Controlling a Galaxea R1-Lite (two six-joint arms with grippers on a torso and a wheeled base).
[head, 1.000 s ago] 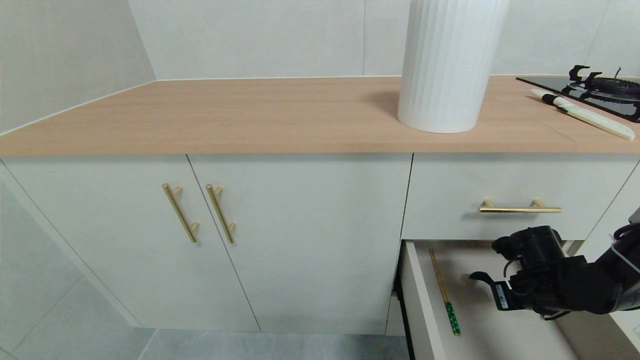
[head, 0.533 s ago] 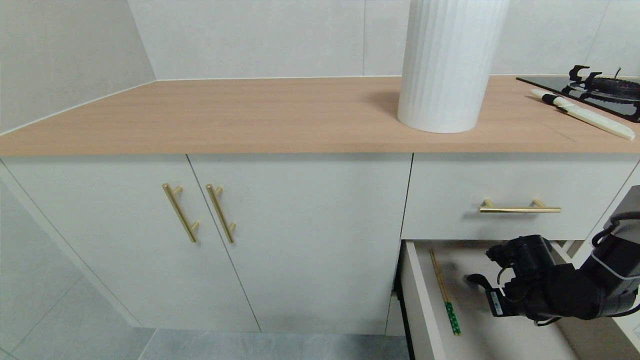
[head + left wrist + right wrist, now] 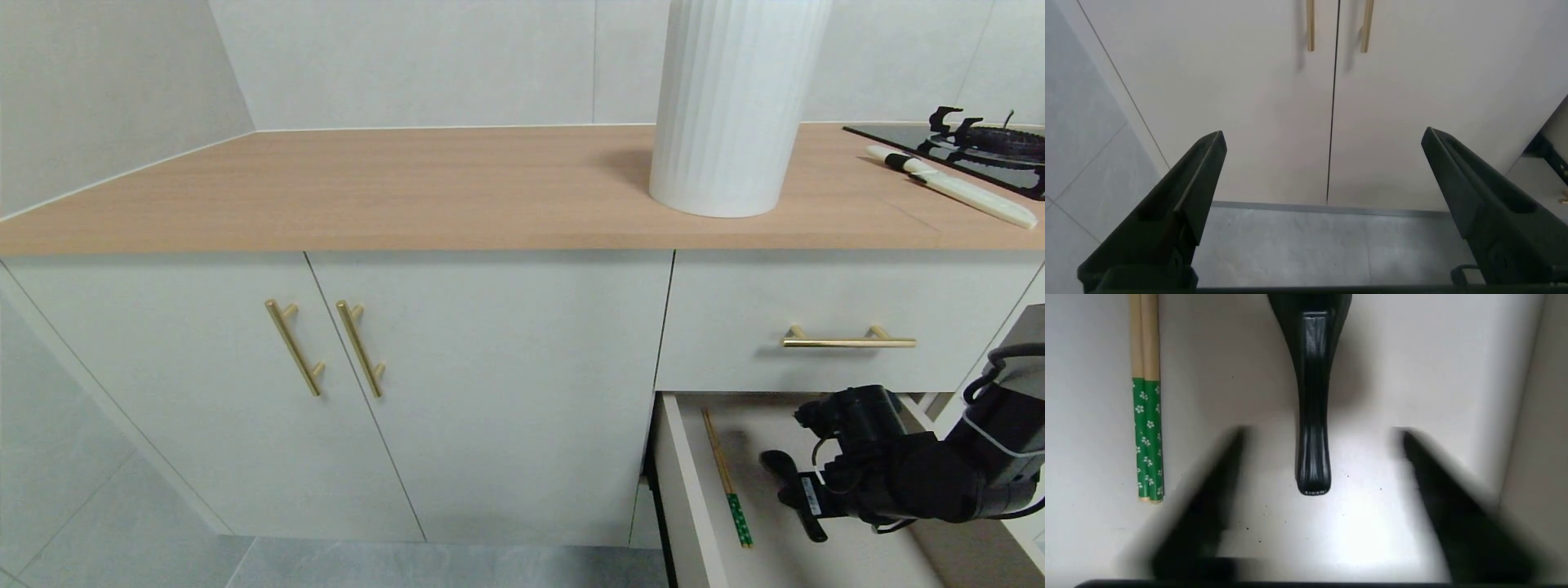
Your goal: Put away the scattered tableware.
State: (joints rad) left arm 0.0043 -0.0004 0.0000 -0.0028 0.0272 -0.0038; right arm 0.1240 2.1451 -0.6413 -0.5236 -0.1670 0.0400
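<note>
A black spoon [image 3: 785, 478] lies on the floor of the open drawer [image 3: 684, 482], its handle [image 3: 1313, 433] running between the spread fingers of my right gripper [image 3: 1321, 527]. That gripper [image 3: 829, 498] hovers low over the drawer, open, holding nothing. A pair of wooden chopsticks with green patterned ends [image 3: 728, 482] lies along the drawer's left side, parallel to the spoon [image 3: 1146, 408]. My left gripper [image 3: 1323, 220] hangs open in front of the cabinet doors, low above the floor. A white knife [image 3: 951, 186] rests on the counter at the right.
A tall ribbed white vase [image 3: 727, 106] stands on the wooden counter [image 3: 408, 188]. A black stove [image 3: 992, 147] sits at the far right, behind the knife. A shut drawer with a gold handle [image 3: 849, 341] is just above the open one. Two cabinet doors with gold handles [image 3: 326, 347] are to the left.
My right gripper sank lower into the drawer, then opened. The black spoon it held now lies on the drawer floor.
</note>
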